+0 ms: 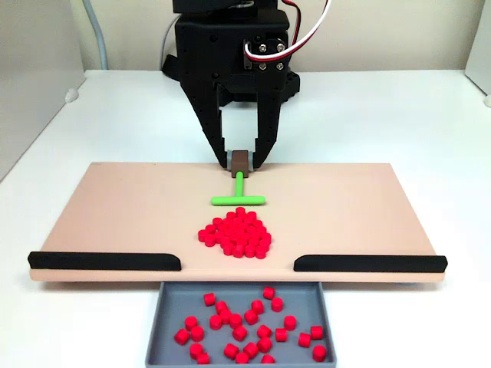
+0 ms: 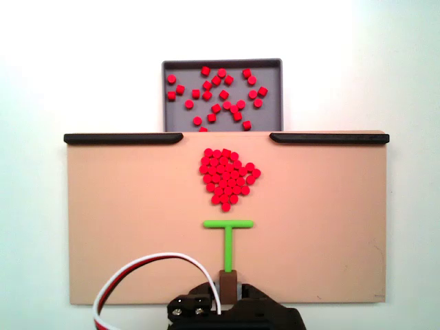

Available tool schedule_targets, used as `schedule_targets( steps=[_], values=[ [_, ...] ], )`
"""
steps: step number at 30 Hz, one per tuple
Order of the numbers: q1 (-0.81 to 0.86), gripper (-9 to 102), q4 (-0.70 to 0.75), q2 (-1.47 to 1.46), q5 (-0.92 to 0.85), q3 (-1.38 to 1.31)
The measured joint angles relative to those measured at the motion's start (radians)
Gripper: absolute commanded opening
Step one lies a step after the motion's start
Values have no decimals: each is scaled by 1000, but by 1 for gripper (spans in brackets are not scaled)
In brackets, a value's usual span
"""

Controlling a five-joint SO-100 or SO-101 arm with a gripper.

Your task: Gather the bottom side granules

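A dense cluster of red granules lies in the middle of the tan board, just short of the gap between its two black rails. A green T-shaped stick points its crossbar at the cluster, a small gap away. The stick's brown end block sits between the fingers of my black gripper, which is shut on it at the board's far edge in a fixed view.
A grey tray beyond the gap holds several loosely scattered red pellets. Black rails line the board edge on either side of the gap. White table surrounds the board.
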Motion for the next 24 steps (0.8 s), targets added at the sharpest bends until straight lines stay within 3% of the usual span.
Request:
schedule_targets(
  steps=[24],
  values=[
    [0,0,-9,-49,0,-23]
  ],
)
